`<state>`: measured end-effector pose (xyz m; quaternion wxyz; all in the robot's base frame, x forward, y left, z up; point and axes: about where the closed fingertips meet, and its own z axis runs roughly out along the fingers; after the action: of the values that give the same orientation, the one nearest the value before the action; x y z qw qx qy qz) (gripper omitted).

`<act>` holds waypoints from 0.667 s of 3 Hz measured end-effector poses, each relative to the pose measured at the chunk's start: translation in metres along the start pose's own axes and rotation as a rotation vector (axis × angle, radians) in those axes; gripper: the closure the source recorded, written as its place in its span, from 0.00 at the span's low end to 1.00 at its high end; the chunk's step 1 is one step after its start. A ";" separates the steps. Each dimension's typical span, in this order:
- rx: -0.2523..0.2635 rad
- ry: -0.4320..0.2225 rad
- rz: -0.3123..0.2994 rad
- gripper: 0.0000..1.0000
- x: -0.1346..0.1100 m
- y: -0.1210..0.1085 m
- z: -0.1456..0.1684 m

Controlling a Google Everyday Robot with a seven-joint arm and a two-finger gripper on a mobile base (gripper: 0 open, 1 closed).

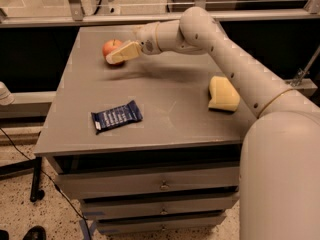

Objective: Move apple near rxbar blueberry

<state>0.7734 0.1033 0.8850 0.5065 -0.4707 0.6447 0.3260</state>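
Observation:
The red-orange apple [110, 48] sits at the far left of the grey table top [165, 99]. My gripper [121, 53] reaches in from the right, and its pale fingers [123, 53] lie right in front of the apple and cover its lower right side. The dark navy rxbar blueberry [116, 117] lies flat near the table's front left edge, well in front of the apple.
A pale yellow sponge [223, 94] lies at the right side of the table, under my arm. Drawers with small knobs are below the table top. A glass-railed barrier stands behind the table.

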 end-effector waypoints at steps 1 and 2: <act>-0.050 -0.018 0.026 0.00 0.007 0.007 0.022; -0.087 -0.007 0.041 0.16 0.010 0.012 0.034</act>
<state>0.7730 0.1351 0.8658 0.4811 -0.4777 0.6376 0.3658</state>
